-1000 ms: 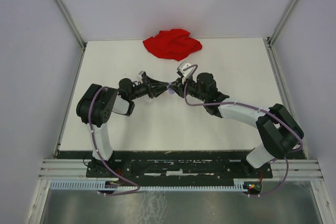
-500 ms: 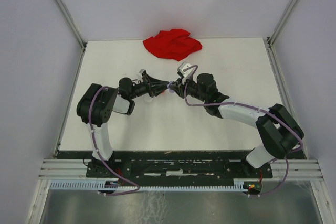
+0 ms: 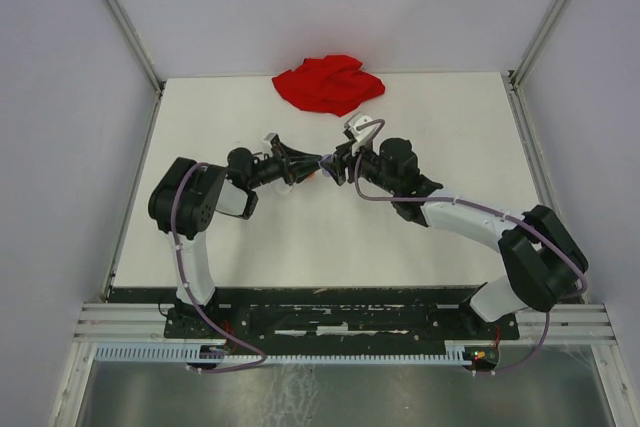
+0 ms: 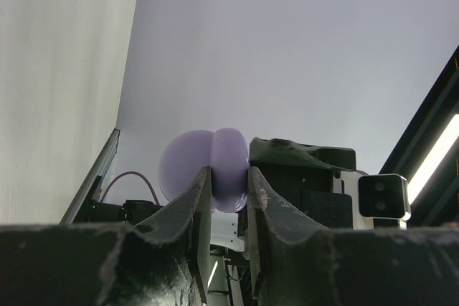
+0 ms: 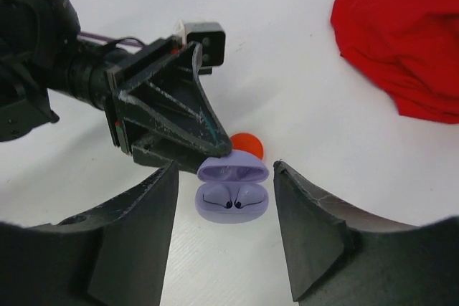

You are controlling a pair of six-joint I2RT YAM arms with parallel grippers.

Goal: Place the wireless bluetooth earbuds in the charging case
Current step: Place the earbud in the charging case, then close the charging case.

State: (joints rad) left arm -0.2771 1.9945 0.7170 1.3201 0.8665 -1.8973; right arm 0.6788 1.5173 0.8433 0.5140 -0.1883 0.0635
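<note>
your left claw clamped on open case, mid-table | your right claw jaws apart at case's 3 o'clock, not touching | buds seated in case | cloth at 12 o'clock

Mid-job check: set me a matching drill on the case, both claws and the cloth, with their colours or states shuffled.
1. case
2. left claw
3. right claw
4. cloth

A. red, crumpled
B. open, holding nothing
C. lavender, lid up
D. shut on the case

Pairs: 1-C, 2-D, 3-B, 4-A
</note>
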